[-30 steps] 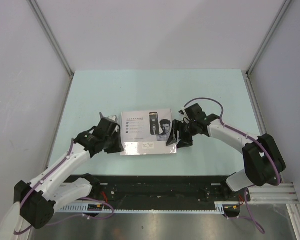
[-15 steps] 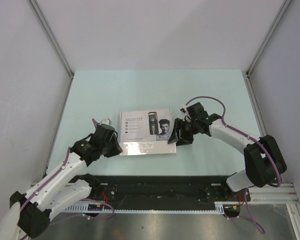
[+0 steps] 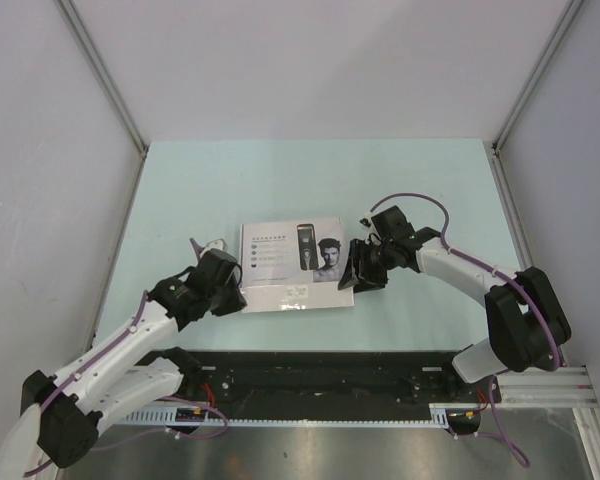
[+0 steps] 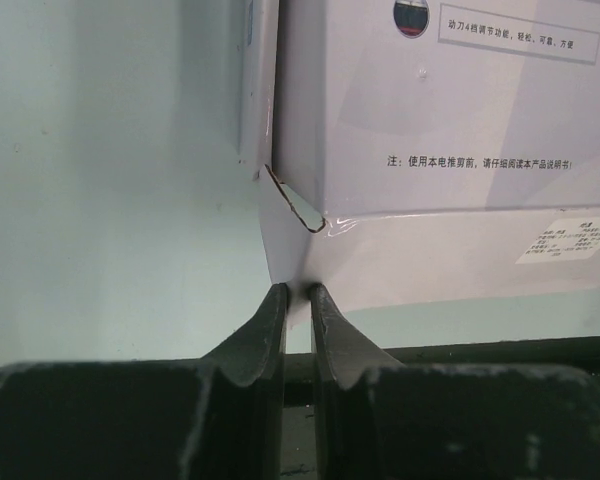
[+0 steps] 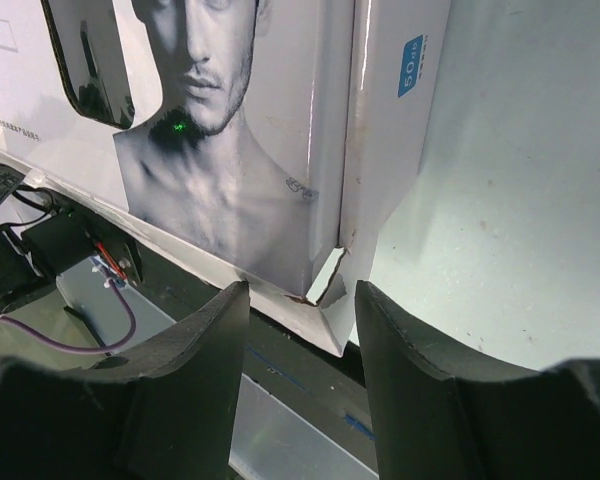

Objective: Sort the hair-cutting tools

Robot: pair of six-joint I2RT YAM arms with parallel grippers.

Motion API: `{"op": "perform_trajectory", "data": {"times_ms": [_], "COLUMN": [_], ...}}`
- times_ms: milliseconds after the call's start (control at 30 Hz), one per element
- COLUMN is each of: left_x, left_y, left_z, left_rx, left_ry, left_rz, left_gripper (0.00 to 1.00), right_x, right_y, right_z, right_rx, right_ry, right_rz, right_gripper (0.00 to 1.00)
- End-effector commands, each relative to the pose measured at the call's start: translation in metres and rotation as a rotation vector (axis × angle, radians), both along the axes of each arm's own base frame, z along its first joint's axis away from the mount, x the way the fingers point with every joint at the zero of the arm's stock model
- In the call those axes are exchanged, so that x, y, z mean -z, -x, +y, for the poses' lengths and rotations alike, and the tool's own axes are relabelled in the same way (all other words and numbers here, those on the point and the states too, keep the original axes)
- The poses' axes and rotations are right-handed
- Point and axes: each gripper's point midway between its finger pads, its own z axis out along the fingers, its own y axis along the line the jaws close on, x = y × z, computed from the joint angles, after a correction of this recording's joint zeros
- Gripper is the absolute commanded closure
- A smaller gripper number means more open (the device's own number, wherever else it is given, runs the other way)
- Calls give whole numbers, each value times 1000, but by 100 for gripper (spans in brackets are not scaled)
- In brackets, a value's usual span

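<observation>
- Tools can't be spotted anywhere yet: no clipper, guards, brush or cable is seen in any view. Only a printed clipper picture [image 3: 305, 245] is shown on the lid of the white box [image 3: 280, 265], so the hair-cutting tools are presumably shut inside.
- The box is laid flat in the middle of the table [image 3: 230, 190], lid on.
- The left gripper [image 4: 298, 292] is parked at the box's 7 o'clock corner. Its fingers are squeezed to a sliver, with the thin cardboard corner flap [image 4: 285, 215] caught between them.
- The right gripper [image 5: 300, 295] is set at roughly 4 o'clock of the box. Its fingers are held about half apart, straddling the torn corner [image 5: 328, 278]. Nothing is gripped and no contact can be made out.
- What could go sideways:
  - The flap looks flimsy and is already creased, so it could be ripped off if pulled hard with only one side held.
  - The whole box might be dragged or tipped instead of the lid being lifted, since the base isn't pinned down.
  - If the lid pops suddenly, the loose bits inside could be spilled across the table.
</observation>
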Motion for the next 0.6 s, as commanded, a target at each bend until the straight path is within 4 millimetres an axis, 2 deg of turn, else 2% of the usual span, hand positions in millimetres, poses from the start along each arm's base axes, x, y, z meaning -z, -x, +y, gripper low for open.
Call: {"op": "perform_trajectory", "data": {"times_ms": [0, 167, 233, 267, 333, 367, 567], "left_x": [28, 24, 16, 13, 6, 0, 2], "left_y": [11, 10, 7, 7, 4, 3, 3], "left_z": [18, 17, 14, 13, 13, 13, 15], "left_rx": [-50, -54, -45, -39, -40, -45, -73], "left_ry": [-104, -89, -67, -58, -42, -26, -16], "left_rz": [77, 62, 33, 23, -10, -35, -46], "left_gripper": [90, 91, 88, 76, 69, 61, 39], "right_x": [-7, -16, -20, -22, -26, -26, -28], "right_y": [-10, -9, -9, -8, -8, -7, -8], "right_z": [6, 16, 19, 22, 24, 25, 26], "right_rx": [-17, -56, -66, -79, -86, -90, -95], "right_ry": [-3, -59, -76, -90, -102, -108, -117], "right_rz": [-51, -78, -91, -94, -103, -104, -111], "right_gripper": [48, 47, 46, 46, 44, 44, 43]}}
